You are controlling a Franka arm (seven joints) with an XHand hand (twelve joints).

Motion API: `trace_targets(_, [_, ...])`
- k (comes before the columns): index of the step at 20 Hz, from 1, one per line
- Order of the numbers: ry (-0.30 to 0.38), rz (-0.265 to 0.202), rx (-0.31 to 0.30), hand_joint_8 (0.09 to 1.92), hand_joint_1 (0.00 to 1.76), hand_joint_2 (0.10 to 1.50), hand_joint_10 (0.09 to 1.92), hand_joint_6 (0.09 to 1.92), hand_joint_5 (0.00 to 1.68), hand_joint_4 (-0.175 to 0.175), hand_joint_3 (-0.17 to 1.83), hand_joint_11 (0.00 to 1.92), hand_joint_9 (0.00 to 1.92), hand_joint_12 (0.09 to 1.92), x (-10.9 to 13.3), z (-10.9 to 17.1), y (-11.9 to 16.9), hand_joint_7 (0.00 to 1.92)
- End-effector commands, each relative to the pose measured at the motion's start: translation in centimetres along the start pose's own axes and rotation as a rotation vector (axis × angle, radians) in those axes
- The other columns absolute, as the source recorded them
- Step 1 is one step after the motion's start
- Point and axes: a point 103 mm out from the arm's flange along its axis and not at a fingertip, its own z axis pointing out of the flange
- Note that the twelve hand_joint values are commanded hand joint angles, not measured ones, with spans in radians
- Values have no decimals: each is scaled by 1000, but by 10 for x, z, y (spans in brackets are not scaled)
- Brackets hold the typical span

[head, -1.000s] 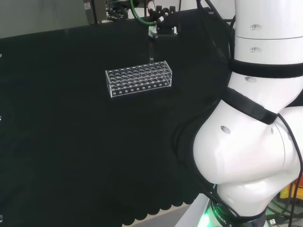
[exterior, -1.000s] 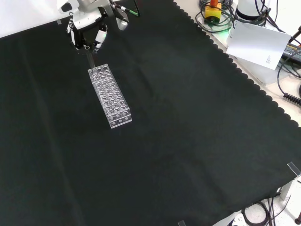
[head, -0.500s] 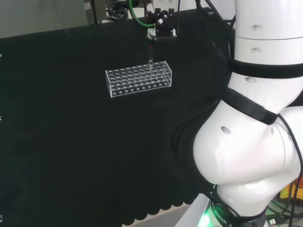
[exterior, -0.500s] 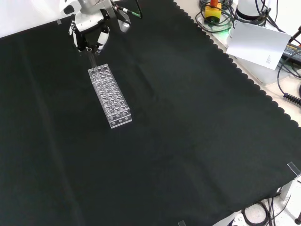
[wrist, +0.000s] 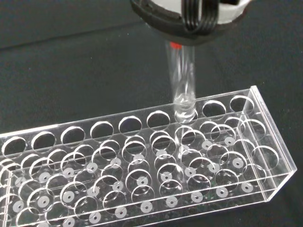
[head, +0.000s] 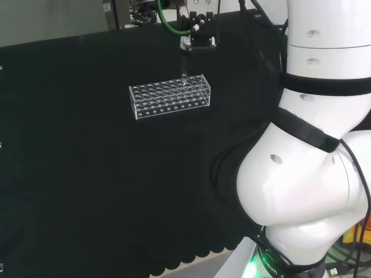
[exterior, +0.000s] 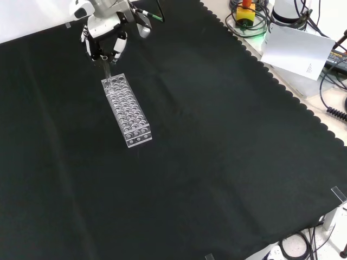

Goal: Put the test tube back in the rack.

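The robot hand (exterior: 104, 42) pinches the test tube (wrist: 181, 80) upright by its top, with the tube's rounded end entering a hole in the outer row near one end of the clear rack (wrist: 142, 161). This looks like the insertion step: next, lower it straight and let go.

The counter (exterior: 217, 162) wears a black cloth (head: 75, 185) right across, its scalloped hem showing along the right edge in the front view. One piece sits directly on it: a clear rack (exterior: 126, 111) full of round holes, lying long and narrow toward the upper left in that view. From the head view, the rack (head: 170, 96) stands well back, with bare cloth all around it.
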Motion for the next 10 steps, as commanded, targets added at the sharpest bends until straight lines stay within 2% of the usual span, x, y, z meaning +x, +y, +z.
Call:
trace_targets(1, [1,2,4,844,1417,983,374,281,1273,-175,0,691,1263,1253,0,2,0,1310])
trace_targets(10, [1,2,10,844,1417,983,374,281,1273,-175,0,691,1263,1253,-3,8,4,1310])
